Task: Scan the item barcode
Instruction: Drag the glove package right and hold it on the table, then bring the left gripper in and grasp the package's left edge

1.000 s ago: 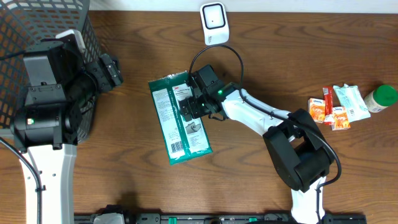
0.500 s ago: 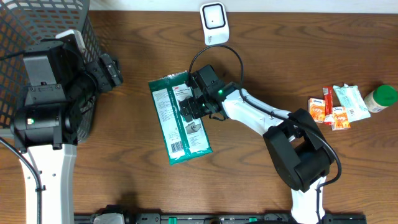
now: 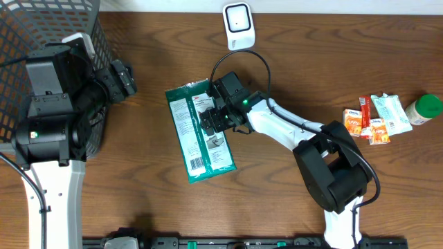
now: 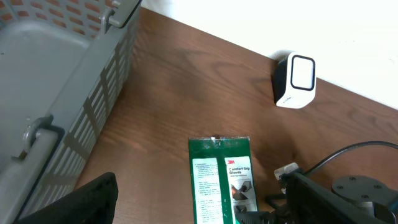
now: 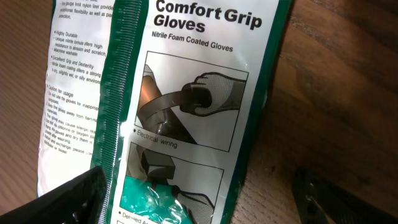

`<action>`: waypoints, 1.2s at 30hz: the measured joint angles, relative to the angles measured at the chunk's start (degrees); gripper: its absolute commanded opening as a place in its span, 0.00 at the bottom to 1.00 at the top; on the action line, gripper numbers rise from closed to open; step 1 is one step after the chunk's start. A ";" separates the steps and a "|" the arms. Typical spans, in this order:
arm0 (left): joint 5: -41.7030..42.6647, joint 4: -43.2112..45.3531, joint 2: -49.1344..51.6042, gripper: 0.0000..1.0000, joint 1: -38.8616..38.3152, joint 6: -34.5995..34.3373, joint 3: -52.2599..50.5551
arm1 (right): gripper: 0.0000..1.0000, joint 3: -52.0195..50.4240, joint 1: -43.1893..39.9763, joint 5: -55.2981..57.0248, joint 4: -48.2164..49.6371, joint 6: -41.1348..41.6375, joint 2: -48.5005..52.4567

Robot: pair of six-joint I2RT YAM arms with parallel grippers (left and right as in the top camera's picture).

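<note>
near the middle of the counter point(image 3: 138, 197), a little toward its far edge, the green pack of comfort grip gloves point(image 3: 196, 135) lies flat with its printed side up, its length running from far to near and its barcode point(image 3: 198, 164) at the near end. the right pincer point(image 3: 210, 124) hangs low over the right half of the pack, its fingers point(image 5: 68, 200) spread wide and clamped on nothing. in the right wrist view one finger sits over the label and the other out past the pack's right edge, above bare wood. that looks like lining up to grip that edge, though i cannot tell whether the tips touch the film. the white barcode scanner point(image 3: 237, 24) stands at the far edge just beyond the pack, its window facing out over the counter. the pack probably lies here for a short carry, but with the barcode facing up at the end away from the scanner, it likely needs lifting and turning. the left pincer point(image 3: 127, 77) is held up beside the grey plastic basket point(image 3: 17, 41) at the far left corner, fingers apart and holding nothing, seemingly parked out of the way. the stretch of basket seen from the left wrist shows nothing inside, and the left arm hides the rest. near the right edge, well apart from the pack, two small orange cartons point(image 3: 354, 121), a pale packet point(image 3: 389, 114) and a green-capped bottle point(image 3: 426, 107) sit close together.
</note>
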 measured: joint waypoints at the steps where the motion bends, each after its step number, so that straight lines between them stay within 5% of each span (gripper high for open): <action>1: -0.02 0.00 0.00 0.87 0.00 0.00 0.00 | 0.92 0.00 0.00 0.02 0.00 0.00 0.02; 23: 0.02 -0.24 0.00 0.87 0.00 0.00 0.00 | 0.91 0.00 -0.02 -0.26 0.17 0.02 0.02; 27: 1.36 -6.27 0.00 0.86 0.00 -0.39 -0.04 | 0.93 -0.02 -0.07 -1.03 0.55 0.02 0.04; 30: 2.93 -7.89 0.15 0.42 -0.46 -1.42 -0.24 | 0.94 -0.02 -0.09 -2.05 0.68 0.04 0.04; 32: 3.56 -8.83 0.48 0.23 -1.42 -1.62 -1.18 | 0.95 -0.02 -0.11 -3.13 0.96 0.04 0.07; 36: 4.37 -9.77 3.10 0.09 -4.72 -2.03 -4.59 | 0.97 -0.02 -0.26 -6.45 1.73 0.20 0.22</action>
